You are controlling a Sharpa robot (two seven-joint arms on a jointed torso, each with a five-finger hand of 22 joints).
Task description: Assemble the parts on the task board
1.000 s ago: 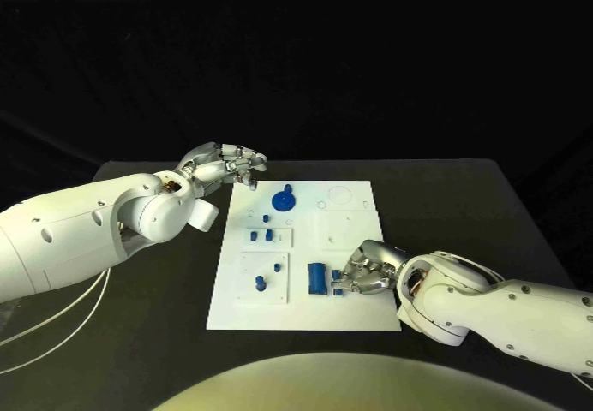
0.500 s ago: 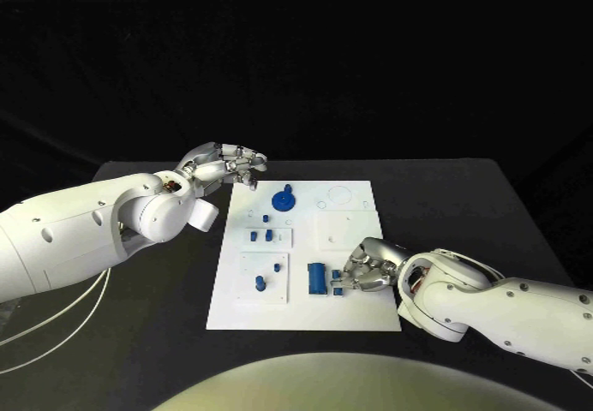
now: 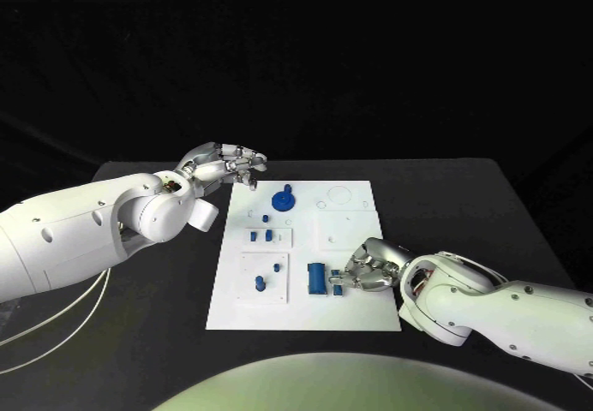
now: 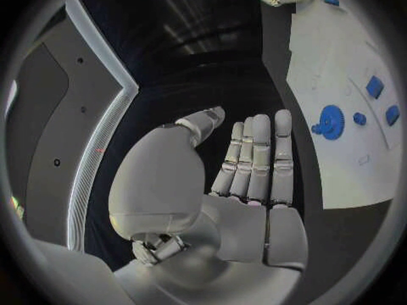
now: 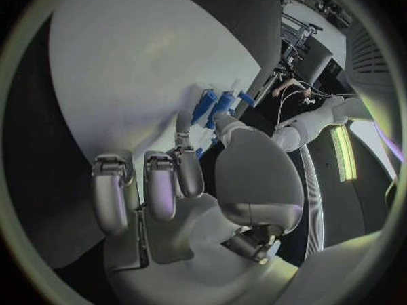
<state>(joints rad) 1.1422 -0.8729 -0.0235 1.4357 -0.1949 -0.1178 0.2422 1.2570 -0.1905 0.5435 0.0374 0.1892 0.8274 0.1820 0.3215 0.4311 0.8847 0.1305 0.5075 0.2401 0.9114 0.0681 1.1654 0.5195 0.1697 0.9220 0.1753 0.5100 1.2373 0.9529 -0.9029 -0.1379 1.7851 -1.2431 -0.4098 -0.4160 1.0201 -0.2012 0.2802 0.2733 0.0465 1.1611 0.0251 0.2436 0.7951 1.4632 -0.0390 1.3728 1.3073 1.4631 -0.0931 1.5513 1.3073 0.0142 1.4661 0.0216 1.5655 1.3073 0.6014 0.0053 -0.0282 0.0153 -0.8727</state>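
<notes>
The right robot hand [image 3: 368,267] rests on the near right part of the white task board [image 3: 352,318], with its fingers curled down onto the small blue parts [image 3: 335,283] just beside the larger blue block [image 3: 318,278]; whether it really holds one of them, the pictures do not show clearly. The left robot hand [image 3: 224,163] is above the black counter [image 3: 470,205] just outside the far left corner of the board, holding nothing, its fingers straight and side by side. The blue gear [image 3: 284,201] lies on the board near this hand.
</notes>
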